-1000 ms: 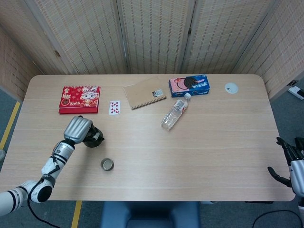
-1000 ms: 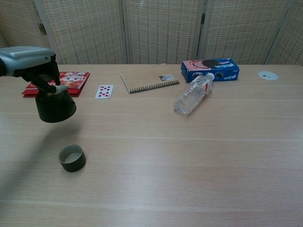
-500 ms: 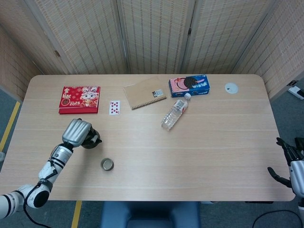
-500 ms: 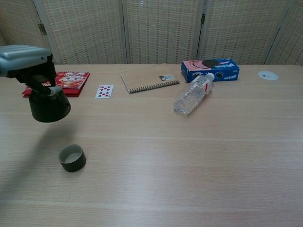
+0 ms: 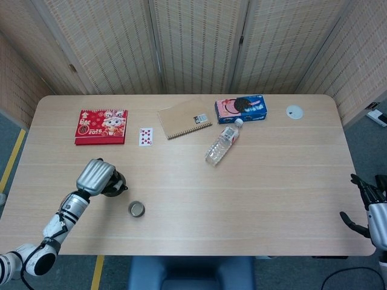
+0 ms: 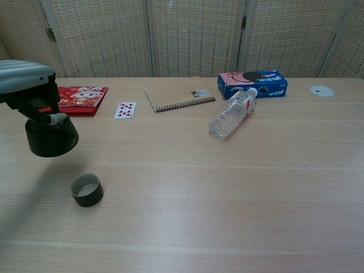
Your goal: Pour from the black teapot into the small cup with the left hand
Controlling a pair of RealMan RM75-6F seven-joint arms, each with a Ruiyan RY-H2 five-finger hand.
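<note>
Left hand (image 6: 25, 85) fingers (image 6: 48, 116) around black teapot (image 6: 51, 136)

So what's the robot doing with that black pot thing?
The robot's left hand holds the black teapot up off the table, close to the small cup. The teapot looks upright and nothing can be seen pouring yet. The cup stands on the table, a little to the side of the teapot. The right hand waits at the right table edge, holding nothing.
</note>
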